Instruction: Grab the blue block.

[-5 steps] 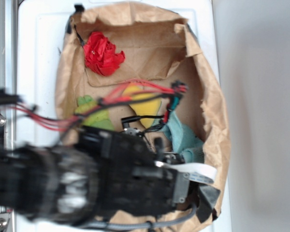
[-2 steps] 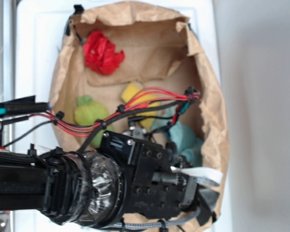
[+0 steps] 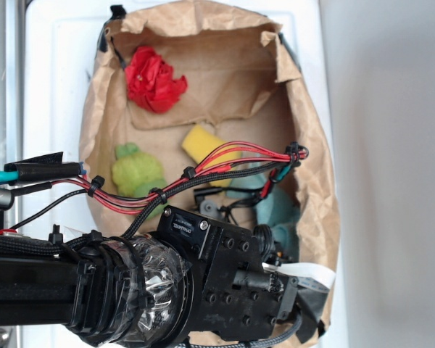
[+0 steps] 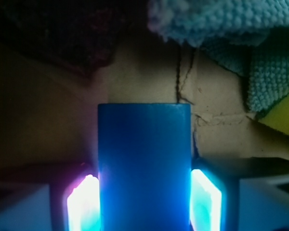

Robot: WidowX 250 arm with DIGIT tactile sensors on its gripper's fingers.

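Bright blue and smooth, the blue block (image 4: 144,166) fills the near middle of the wrist view. It stands between the two fingers (image 4: 82,204) of the gripper (image 4: 144,204), and the pads press against its left and right sides, so the gripper is closed on it. Behind the block there is creased brown paper (image 4: 149,79) with a thin dark crack. Farther back, at the top right, lies the teal cloth (image 4: 260,62) with a woven texture, and a yellow edge shows under it at the right side.

In the exterior view the black arm (image 3: 203,283) with red and black wires (image 3: 203,170) covers the lower part of the paper bag (image 3: 315,167), and the block is hidden under it. Beyond the arm lie a green toy (image 3: 135,170) and a yellow sponge (image 3: 201,143), with the teal cloth to the right. A red crumpled thing (image 3: 154,80) lies farthest, near the top of the bag.
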